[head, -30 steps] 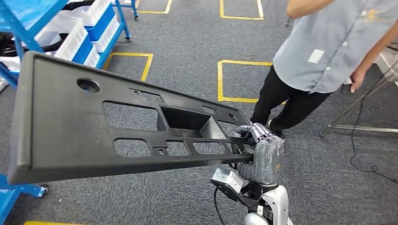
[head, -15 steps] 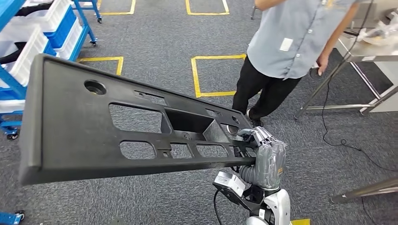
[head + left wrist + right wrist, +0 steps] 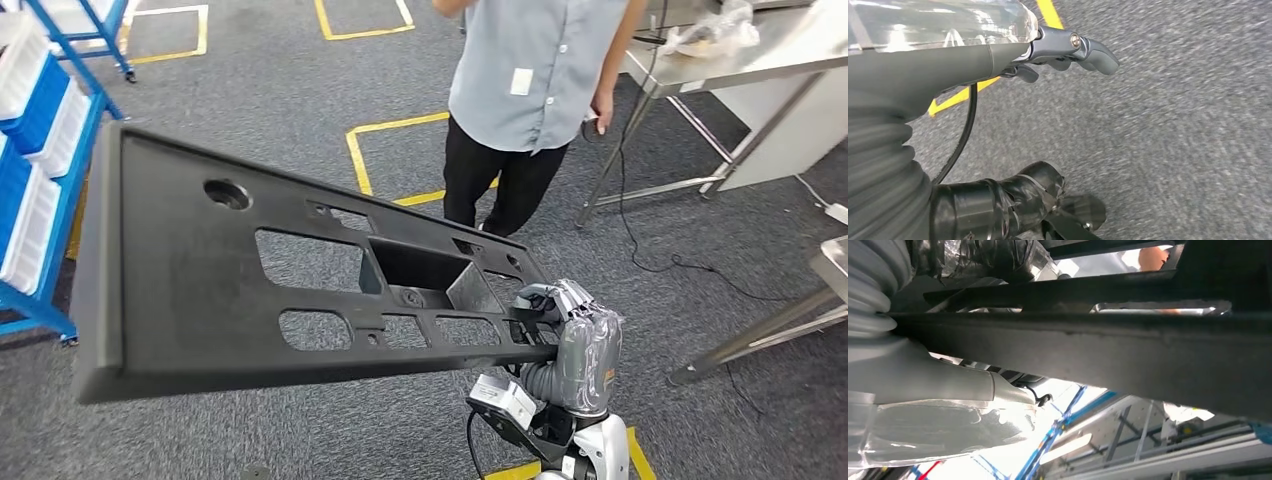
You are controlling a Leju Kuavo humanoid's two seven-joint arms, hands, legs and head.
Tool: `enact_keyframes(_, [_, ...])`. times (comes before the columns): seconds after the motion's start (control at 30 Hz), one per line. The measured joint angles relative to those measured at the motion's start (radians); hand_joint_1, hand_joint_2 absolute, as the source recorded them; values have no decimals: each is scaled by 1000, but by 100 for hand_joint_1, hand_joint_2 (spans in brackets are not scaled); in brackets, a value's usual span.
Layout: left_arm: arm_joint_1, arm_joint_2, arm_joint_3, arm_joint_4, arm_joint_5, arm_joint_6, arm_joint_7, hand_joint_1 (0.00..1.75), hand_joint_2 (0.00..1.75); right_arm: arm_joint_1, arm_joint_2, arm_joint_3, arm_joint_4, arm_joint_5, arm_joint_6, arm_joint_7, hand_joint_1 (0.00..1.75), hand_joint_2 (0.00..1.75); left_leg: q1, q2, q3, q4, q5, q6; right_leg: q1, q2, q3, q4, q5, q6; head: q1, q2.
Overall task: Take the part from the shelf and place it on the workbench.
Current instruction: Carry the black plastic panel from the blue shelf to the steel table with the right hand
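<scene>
Head view: long black plastic part, cut with rectangular openings and two round holes, held tilted above grey carpet; right hand grips its far end, fingers curled over the edge. Surroundings: person in grey shirt standing directly beyond the part; steel desk past the person, to the right; blue shelf with white bins at left; yellow floor markings. Right wrist view: underside of the part close up, crossing the frame. Left wrist view: left hand over the carpet, holding nothing, fingers loosely extended.
</scene>
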Motion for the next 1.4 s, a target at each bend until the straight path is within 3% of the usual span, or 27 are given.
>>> enact_keyframes(0.03, [1, 1, 0, 0, 0, 0, 0, 0, 175, 5, 0, -6, -4, 0, 0, -5, 175, 175, 4, -26, 25, -62, 27, -3, -1, 12, -5, 12, -5, 7, 0, 0])
enact_keyframes(0.1, [0, 1, 0, 0, 2, 0, -2, 0, 175, 17, 0, -21, -15, 1, -1, -14, 175, 175, 9, -67, 48, -122, 43, 1, -2, 33, -22, 30, -11, 20, 0, 0])
enact_keyframes(0.13, [1, 1, 0, 0, 2, 0, -3, 0, 175, 24, 0, -29, -21, 1, -2, -18, 175, 175, 7, -71, 49, -124, 39, 5, -2, 43, -30, 35, -10, 26, 0, 0])
enact_keyframes(0.2, [1, 1, 1, 0, 4, 1, -3, 0, 175, 40, 0, -44, -30, 2, -4, -22, 175, 175, 7, -48, 50, -127, 42, 17, -5, 51, -37, 38, -9, 35, 1, 0])
enact_keyframes(0.27, [1, 1, 1, 0, 4, 1, -4, 0, 175, 48, 0, -58, -36, 2, -5, -23, 175, 175, 7, -24, 53, -134, 46, 29, -2, 2, -61, 88, -38, 44, 1, 0])
enact_keyframes(0.33, [2, 2, 1, 0, 4, 1, -4, 0, 175, 51, 0, -65, -40, 2, -5, -24, 175, 175, 3, 3, 54, -137, 45, 37, -2, -54, -120, 211, -100, 51, 2, 0])
enact_keyframes(0.4, [4, 3, 1, 0, 4, 1, -4, 0, 175, 55, 0, -70, -41, 3, -5, -25, 175, 175, 0, 31, 55, -137, 42, 41, -4, -64, -172, 312, -132, 53, 2, 0])
enact_keyframes(0.43, [4, 4, 1, 0, 4, 1, -3, 0, 175, 57, 0, -73, -41, 3, -5, -25, 175, 175, -2, 44, 57, -137, 40, 41, -3, -65, -173, 312, -120, 52, 2, 0])
enact_keyframes(0.47, [3, 4, 1, 0, 4, 1, -3, 0, 175, 58, 0, -76, -42, 3, -5, -25, 175, 175, -3, 56, 60, -137, 38, 41, -2, -68, -152, 271, -90, 48, 2, 0])
enact_keyframes(0.53, [2, 3, 1, 0, 4, 1, -4, 0, 175, 59, 0, -81, -45, 3, -6, -25, 175, 175, -6, 76, 69, -138, 32, 40, 9, -105, -75, 127, -26, 33, 2, 0])
enact_keyframes(0.57, [2, 2, 1, 0, 4, 1, -4, 0, 175, 58, 0, -82, -47, 3, -6, -26, 175, 175, -7, 85, 72, -139, 29, 38, 17, -129, -45, 69, -10, 24, 2, 0])
enact_keyframes(0.63, [0, 0, 1, 0, 6, 1, -3, 0, 175, 63, 0, -88, -54, 4, -6, -28, 175, 175, -10, 104, 76, -143, 26, 33, 32, -153, -28, 28, -11, 11, 2, 0])
enact_keyframes(0.7, [-1, -2, 1, 0, 8, 2, -2, 0, 175, 78, 1, -101, -64, 4, -6, -35, 175, 175, -11, 120, 83, -146, 20, 25, 30, -132, -24, 14, -6, 4, 2, 0])
enact_keyframes(0.77, [-1, -3, 1, 0, 10, 4, 0, 0, 175, 93, 3, -119, -76, 1, -8, -52, 175, 175, -12, 90, 76, -112, -8, 19, 19, -110, -9, -6, 2, -7, 2, 0])
enact_keyframes(0.83, [0, -3, 2, 0, 11, 6, 0, 0, 175, 101, 7, -133, -85, -4, -10, -69, 175, 175, -11, 39, 27, -3, -63, 15, 13, -86, -1, -14, 6, -14, 2, 0])
enact_keyframes(0.87, [2, -3, 3, 0, 13, 6, 0, 0, 175, 105, 9, -139, -89, -7, -10, -74, 175, 175, -10, 27, -6, 60, -87, 13, 13, -73, 0, -13, 5, -15, 2, 0])
enact_keyframes(0.9, [3, -2, 4, 0, 14, 6, 0, 0, 175, 110, 11, -146, -92, -10, -10, -78, 175, 175, -9, 23, -33, 105, -95, 11, 12, -58, 0, -11, 4, -15, 2, 0])
enact_keyframes(0.93, [4, -2, 4, 0, 15, 7, -1, 0, 175, 114, 12, -152, -96, -14, -10, -81, 175, 175, -8, 22, -46, 117, -84, 9, 11, -42, 0, -7, 2, -14, 2, 0])
enact_keyframes(1.0, [6, -1, 7, 0, 16, 7, -1, 0, 175, 122, 14, -165, -103, -21, -10, -87, 175, 175, -6, 12, -20, 34, -11, 7, 7, -11, 0, 5, -5, -7, 2, 0])
enact_keyframes(1.07, [6, 0, 10, 0, 16, 8, -1, 0, 175, 127, 18, -175, -111, -25, -10, -92, 175, 175, -1, -32, 25, -78, 41, 8, 4, 14, -7, 24, -15, 4, 2, 0])
enact_keyframes(1.13, [4, 0, 13, 1, 16, 8, -1, 0, 175, 134, 22, -187, -122, -31, -10, -98, 175, 175, -1, -60, 39, -115, 44, 16, 2, 31, -19, 35, -18, 16, 2, 0])
enact_keyframes(1.2, [2, 0, 15, 1, 15, 9, -2, 0, 175, 144, 25, -201, -132, -39, -10, -106, 175, 175, -3, -42, 40, -121, 49, 27, -1, 47, -26, 33, -16, 28, 2, 0])
enact_keyframes(1.23, [2, 0, 16, 1, 16, 10, -2, 0, 175, 149, 27, -209, -136, -43, -11, -111, 175, 175, -1, -32, 41, -126, 52, 34, -2, 40, -30, 36, -21, 33, 2, 0])
enact_keyframes(1.3, [2, 0, 18, 1, 16, 11, -3, 0, 175, 154, 29, -223, -143, -50, -11, -124, 175, 175, 3, -9, 46, -137, 57, 44, -4, -5, -58, 94, -57, 43, 3, 0])
enact_keyframes(1.33, [3, 0, 19, 1, 16, 11, -4, 0, 175, 156, 31, -230, -145, -52, -11, -129, 175, 175, 3, 2, 47, -141, 58, 47, -4, -33, -85, 152, -86, 48, 4, 0])
enact_keyframes(1.4, [6, 0, 21, 1, 16, 11, -4, 0, 175, 161, 35, -240, -148, -56, -11, -135, 175, 175, 2, 27, 48, -142, 55, 49, -7, -59, -144, 269, -131, 55, 4, 0])
